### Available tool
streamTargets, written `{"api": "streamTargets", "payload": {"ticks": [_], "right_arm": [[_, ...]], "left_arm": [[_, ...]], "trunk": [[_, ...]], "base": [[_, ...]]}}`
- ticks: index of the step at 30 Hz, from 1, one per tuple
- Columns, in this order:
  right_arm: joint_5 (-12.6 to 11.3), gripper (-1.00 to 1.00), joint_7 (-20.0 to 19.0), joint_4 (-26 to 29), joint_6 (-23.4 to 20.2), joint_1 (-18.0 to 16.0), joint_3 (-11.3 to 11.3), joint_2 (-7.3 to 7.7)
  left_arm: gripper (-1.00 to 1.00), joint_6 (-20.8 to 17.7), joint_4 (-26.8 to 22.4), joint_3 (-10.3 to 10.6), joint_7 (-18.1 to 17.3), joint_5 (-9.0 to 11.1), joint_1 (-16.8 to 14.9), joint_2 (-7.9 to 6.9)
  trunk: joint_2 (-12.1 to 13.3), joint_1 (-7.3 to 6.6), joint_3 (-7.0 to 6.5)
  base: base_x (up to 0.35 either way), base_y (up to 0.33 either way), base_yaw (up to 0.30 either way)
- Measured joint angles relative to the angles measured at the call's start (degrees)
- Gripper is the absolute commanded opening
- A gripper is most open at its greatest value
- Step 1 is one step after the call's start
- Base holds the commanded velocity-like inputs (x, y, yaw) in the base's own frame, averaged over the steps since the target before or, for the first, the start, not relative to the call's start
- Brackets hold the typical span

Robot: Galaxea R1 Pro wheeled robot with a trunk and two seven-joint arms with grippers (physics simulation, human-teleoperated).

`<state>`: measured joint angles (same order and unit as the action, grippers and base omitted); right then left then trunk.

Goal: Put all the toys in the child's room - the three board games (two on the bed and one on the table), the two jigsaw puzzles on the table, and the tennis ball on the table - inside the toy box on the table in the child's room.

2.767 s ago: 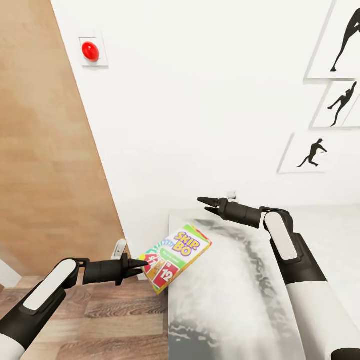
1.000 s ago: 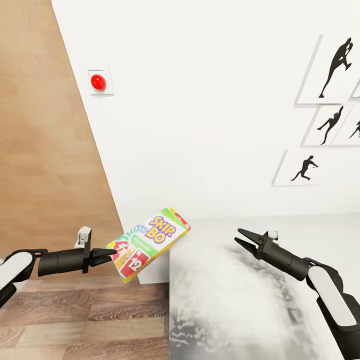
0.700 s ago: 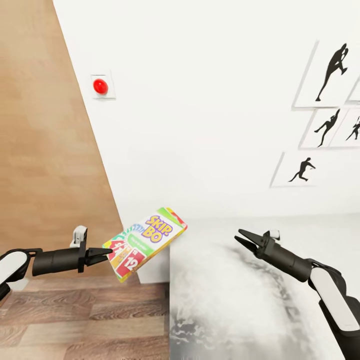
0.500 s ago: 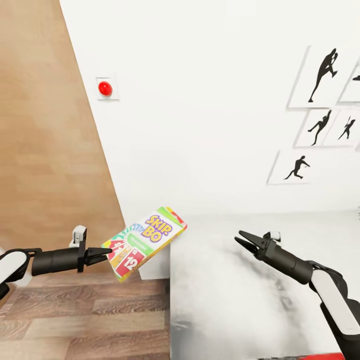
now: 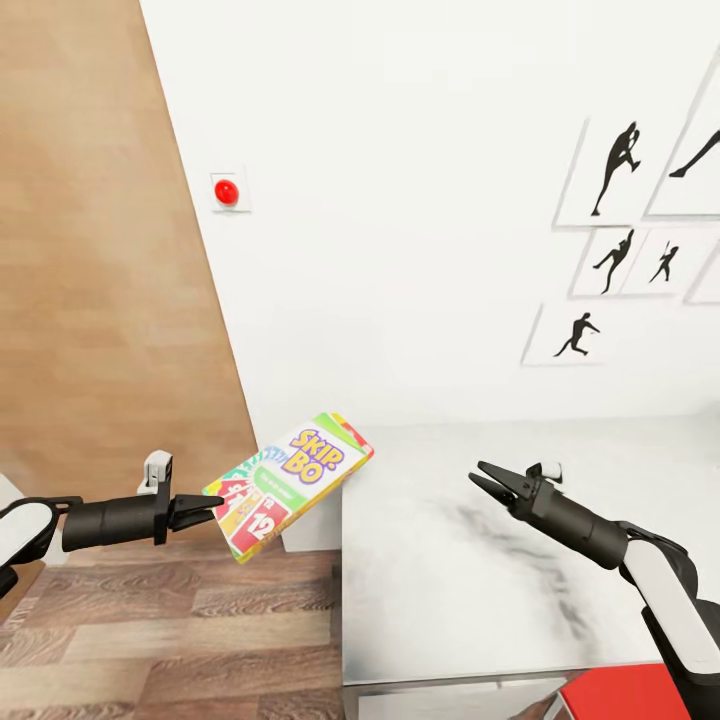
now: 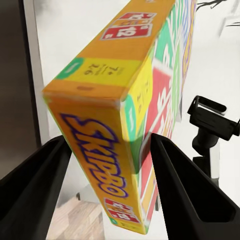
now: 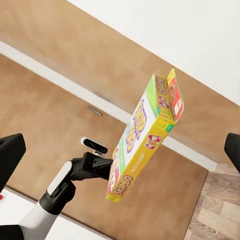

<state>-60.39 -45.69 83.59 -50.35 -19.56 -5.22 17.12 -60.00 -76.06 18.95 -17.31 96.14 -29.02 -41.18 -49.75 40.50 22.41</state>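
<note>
Fingers (image 5: 205, 512) of the left gripper (image 5: 212, 512) pinch the SKIP BO box (image 5: 290, 484) by its end, holding it tilted in the air just off the table's (image 5: 450, 560) corner. Right gripper (image 5: 488, 482) hovers over the table, jaws apart and empty.

Our head camera looks forward and down over both arms at the table (image 5: 450, 560) corner. Each of our 2 wrist cameras looks along its fingers; all 3 views share the Skip-Bo box (image 5: 290, 483) (image 6: 125, 115) (image 7: 145, 137).
</note>
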Motion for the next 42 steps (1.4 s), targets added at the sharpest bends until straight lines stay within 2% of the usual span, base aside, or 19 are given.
{"api": "streamTargets", "payload": {"ticks": [14, 24, 42], "right_arm": [[0.03, 1.00, 0.00, 0.27, 0.07, 0.02, 0.07, -0.33], [0.04, 1.00, -0.01, 2.71, 0.08, 1.24, 0.02, -0.42], [0.04, 1.00, -0.03, 3.16, 0.17, 1.63, -0.02, -0.42]], "left_arm": [[-1.00, 0.00, 0.00, 0.00, -1.52, -0.11, 0.00, -0.10], [-1.00, 0.00, -0.05, 0.08, -1.90, -0.04, 0.01, -1.02], [-1.00, 0.00, -0.33, 0.08, -2.03, -0.13, 0.01, -1.07]], "trunk": [[5.62, -3.08, -2.67], [9.64, -5.28, -5.32], [16.88, -9.24, -10.24]], "base": [[0.000, 0.000, 0.000], [0.000, 0.000, 0.000], [-0.099, 0.013, 0.000]]}}
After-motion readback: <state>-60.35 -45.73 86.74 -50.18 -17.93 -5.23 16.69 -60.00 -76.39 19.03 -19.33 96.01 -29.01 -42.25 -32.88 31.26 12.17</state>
